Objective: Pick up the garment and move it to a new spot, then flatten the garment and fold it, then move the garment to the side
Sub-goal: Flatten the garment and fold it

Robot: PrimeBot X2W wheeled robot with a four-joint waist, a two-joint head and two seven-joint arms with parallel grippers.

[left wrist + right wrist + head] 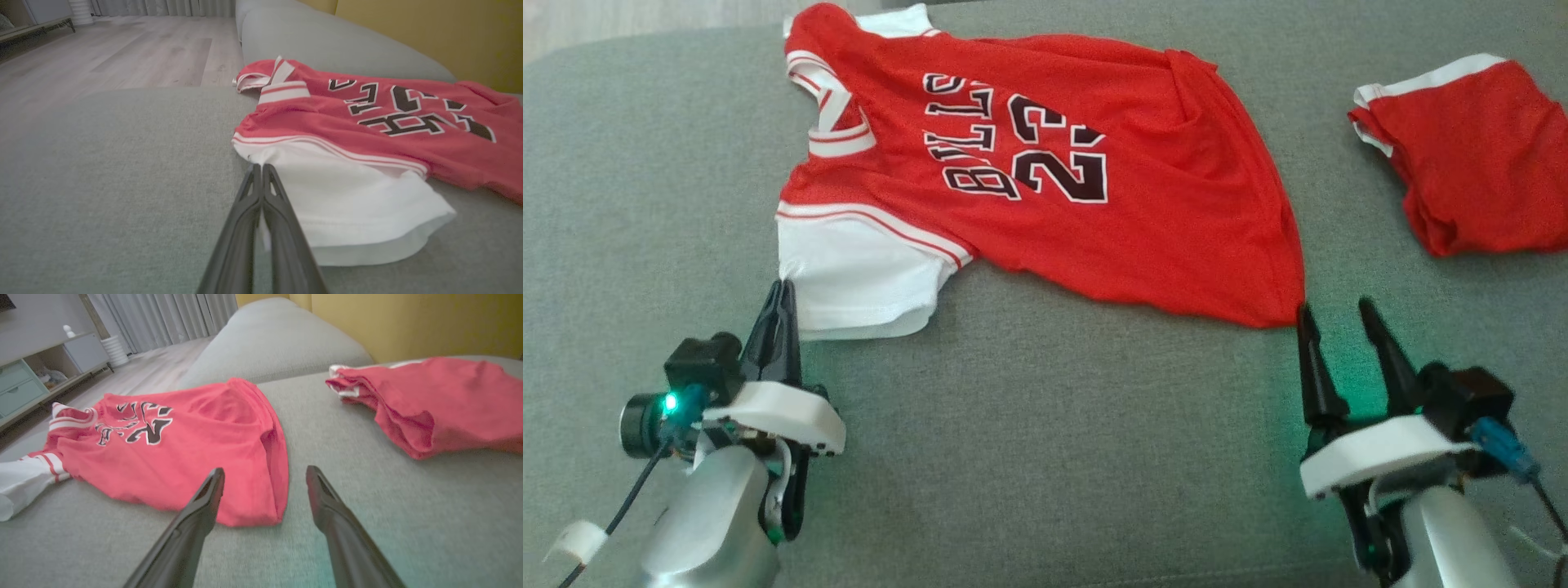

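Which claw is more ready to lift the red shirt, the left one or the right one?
Left. The left claw is shut on the white sleeve of the shirt. The right claw is open beside the shirt's red bottom corner, gripping nothing, so it probably must close first.

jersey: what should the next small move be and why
Probably ease the right gripper forward and shut its open jaws on the red hem corner of the jersey: the left gripper is shut on the white sleeve, so both ends would be held for lifting.
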